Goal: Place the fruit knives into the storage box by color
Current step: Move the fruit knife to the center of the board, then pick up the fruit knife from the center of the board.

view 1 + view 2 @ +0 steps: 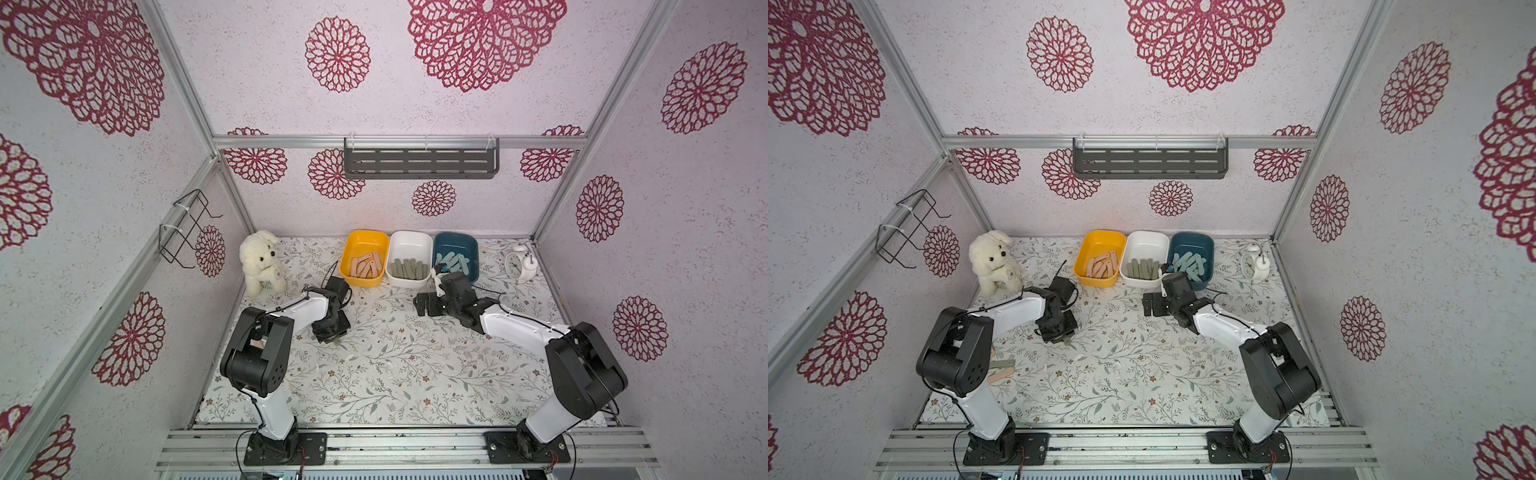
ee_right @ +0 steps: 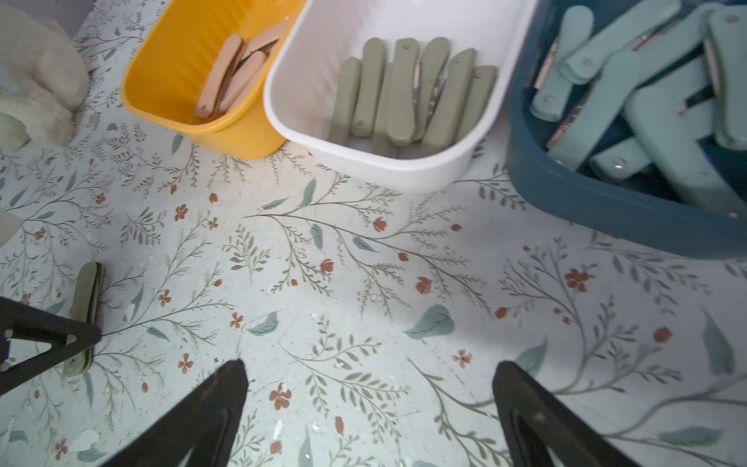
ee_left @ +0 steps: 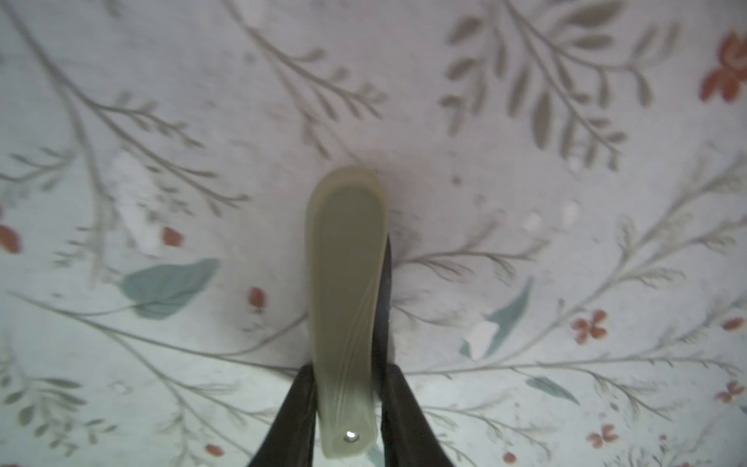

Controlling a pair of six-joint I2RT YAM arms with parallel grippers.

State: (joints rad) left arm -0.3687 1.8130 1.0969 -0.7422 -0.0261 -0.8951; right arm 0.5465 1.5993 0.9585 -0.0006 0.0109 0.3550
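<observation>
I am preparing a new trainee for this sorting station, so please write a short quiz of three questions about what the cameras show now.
1. Multiple choice: the left end effector is shut on an olive knife. Which tub matches its colour? A) yellow B) white C) dark teal
2. True or false: the right end effector holds a mint knife.
3. Fill in: the peach-pink knives lie in the ____ tub.
Key: 1 B, the white tub holds the olive knives. 2 false, its jaws stand open and empty. 3 yellow, the yellow tub.
</observation>
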